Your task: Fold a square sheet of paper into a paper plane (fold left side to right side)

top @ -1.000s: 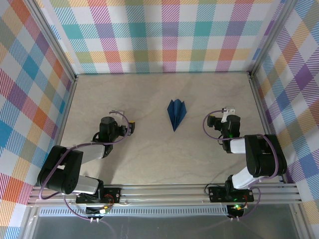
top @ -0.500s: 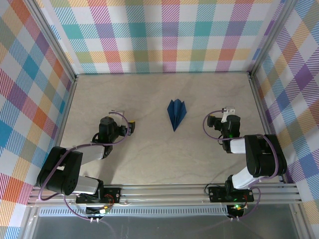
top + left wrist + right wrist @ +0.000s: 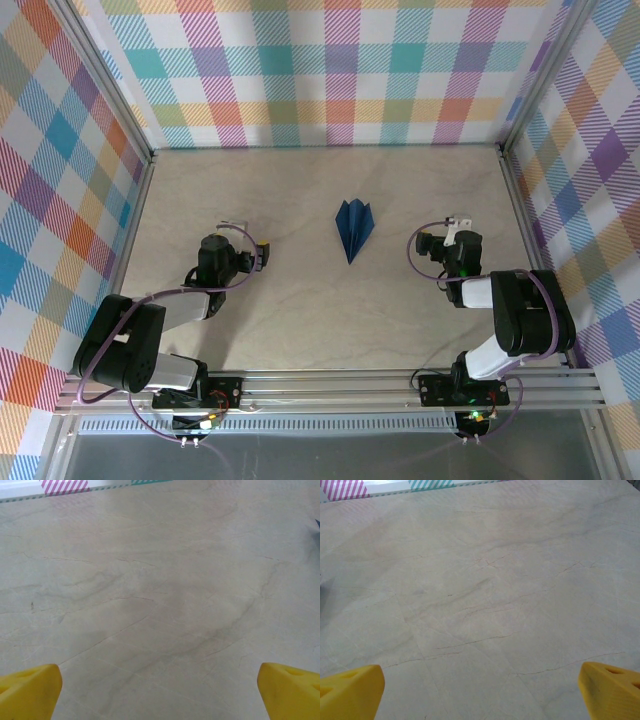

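- I'm holding my left gripper (image 3: 262,252) wide open, left of centre in the top view. In the left wrist view its yellow fingertips (image 3: 27,690) are being cut off by the bottom corners.
- I'm holding my right gripper (image 3: 424,243) wide open too, right of centre. Its yellow tips (image 3: 350,687) are being cropped the same way.
- The paper plane (image 3: 353,228) is lying on the table (image 3: 300,320) at frame centre, between my grippers and touching neither, nose pointing toward the bottom.
- A dark-blue sliver (image 3: 318,524) is poking in at the right edge of the left wrist view, too cropped to tell its shape.
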Available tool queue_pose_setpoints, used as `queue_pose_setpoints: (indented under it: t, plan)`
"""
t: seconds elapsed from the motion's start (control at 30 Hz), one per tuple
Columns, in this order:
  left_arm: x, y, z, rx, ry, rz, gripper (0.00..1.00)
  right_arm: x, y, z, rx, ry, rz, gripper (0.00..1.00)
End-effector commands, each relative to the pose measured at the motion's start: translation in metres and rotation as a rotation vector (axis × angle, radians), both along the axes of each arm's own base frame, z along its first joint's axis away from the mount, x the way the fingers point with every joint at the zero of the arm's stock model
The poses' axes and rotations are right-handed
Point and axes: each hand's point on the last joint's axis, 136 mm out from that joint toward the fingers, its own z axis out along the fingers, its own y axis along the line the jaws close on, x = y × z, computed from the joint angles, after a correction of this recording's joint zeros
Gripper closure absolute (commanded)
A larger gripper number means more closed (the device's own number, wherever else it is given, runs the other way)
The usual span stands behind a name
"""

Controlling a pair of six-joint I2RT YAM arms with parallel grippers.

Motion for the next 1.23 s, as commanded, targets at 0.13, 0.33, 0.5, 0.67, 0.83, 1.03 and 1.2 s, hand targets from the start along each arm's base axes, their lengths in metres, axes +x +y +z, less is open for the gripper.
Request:
queue_pose_setpoints:
  t: [0.13,0.33,0.5,0.67,0.83,1.03,1.2]
  plan:
    - [0.019,0.022,0.006,0.041,-0.076,0.052,0.00,0.008,0.000,0.018,-0.011,-0.063,0.014,0.01]
    - [0.022,0.048,-0.003,-0.072,-0.075,0.120,0.00,0.008,0.000,0.018,-0.011,-0.064,0.014,0.01]
    - [0.025,0.061,-0.014,-0.082,-0.074,0.198,0.00,0.008,0.000,0.017,-0.011,-0.062,0.015,0.01]
    - [0.032,0.069,-0.018,-0.086,-0.035,0.238,0.00,0.009,0.000,0.018,-0.011,-0.064,0.013,0.01]
    - [0.032,0.069,-0.017,-0.084,-0.042,0.236,0.00,0.008,0.000,0.018,-0.010,-0.064,0.013,0.01]
    - [0.032,0.069,-0.017,-0.085,-0.041,0.236,0.00,0.009,0.002,0.017,-0.010,-0.058,0.025,0.01]
    - [0.032,0.069,-0.017,-0.085,-0.042,0.237,0.00,0.009,0.007,0.017,-0.011,-0.056,0.056,0.01]
